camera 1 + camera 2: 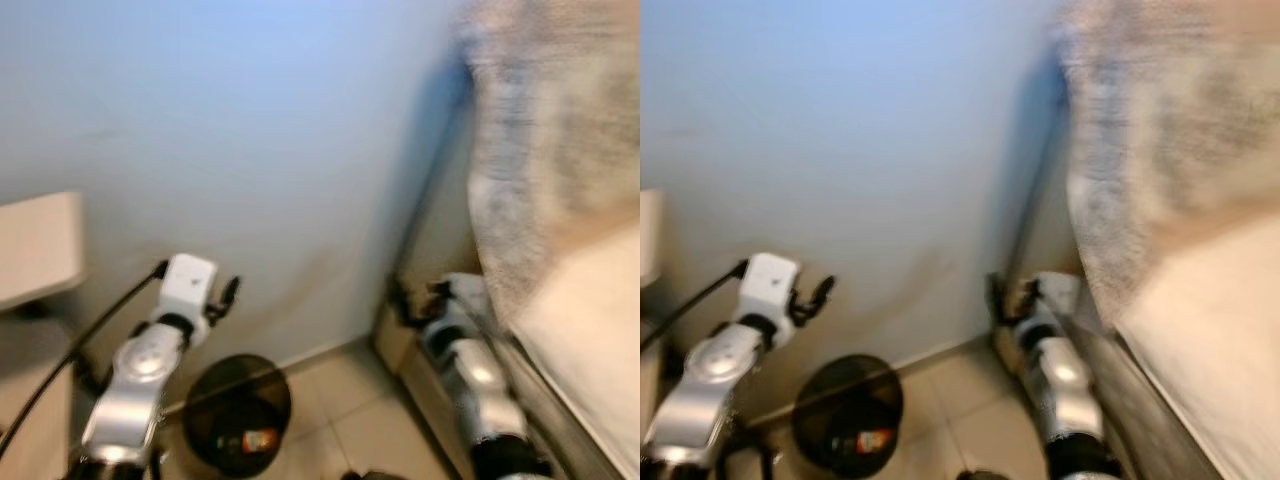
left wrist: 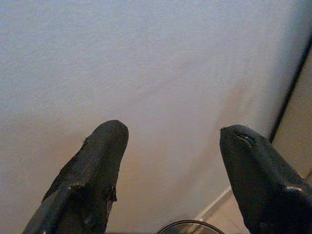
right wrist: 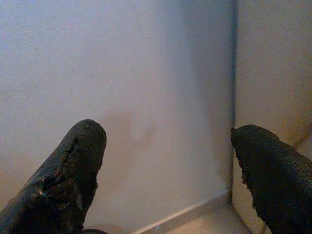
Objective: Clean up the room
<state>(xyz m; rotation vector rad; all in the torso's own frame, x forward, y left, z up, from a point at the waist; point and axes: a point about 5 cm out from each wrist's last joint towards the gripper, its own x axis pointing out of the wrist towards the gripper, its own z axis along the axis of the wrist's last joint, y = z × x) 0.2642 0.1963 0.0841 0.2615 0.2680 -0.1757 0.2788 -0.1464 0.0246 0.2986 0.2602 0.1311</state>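
bin | black, round, open | on floor by wall | orange item inside

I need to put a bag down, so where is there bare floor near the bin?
The tiled floor looks bare between the black bin and the bed frame, and along the wall. It is tight at the bed, where the right pincer sits. The left pincer hangs open above the bin.

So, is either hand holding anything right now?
No. The left hand and right hand are both open with nothing between their fingers, pointing at the wall above the bin.
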